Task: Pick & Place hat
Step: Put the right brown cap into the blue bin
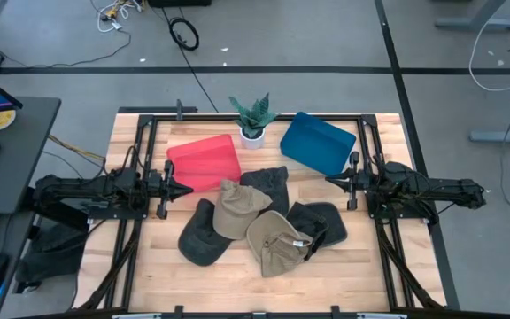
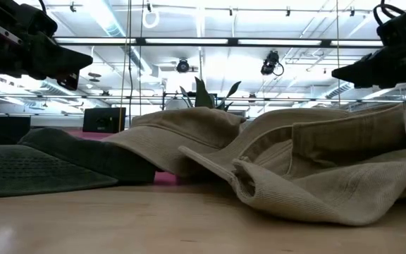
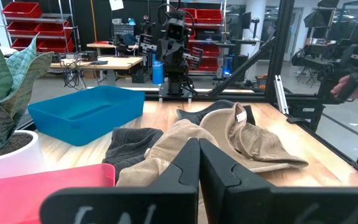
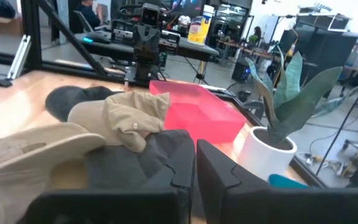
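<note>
Between red bin [image 1: 204, 162] and blue bin [image 1: 318, 143], plant [image 1: 253, 120] stands.

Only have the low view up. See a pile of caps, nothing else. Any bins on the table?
Observer: Yes, two behind the pile: a red bin toward the left arm's side and a blue bin toward the right arm's.
Operator: How many caps? They overlap from here.
Observer: The high view shows two tan caps among several dark caps; the dark ones overlap too much for an exact count.
Operator: Grippers holding anything?
Observer: No. The left gripper and right gripper are both shut, empty, at opposite sides of the pile.
Operator: That plant, where is it?
Observer: The potted plant stands between the two bins at the table's far edge.
</note>
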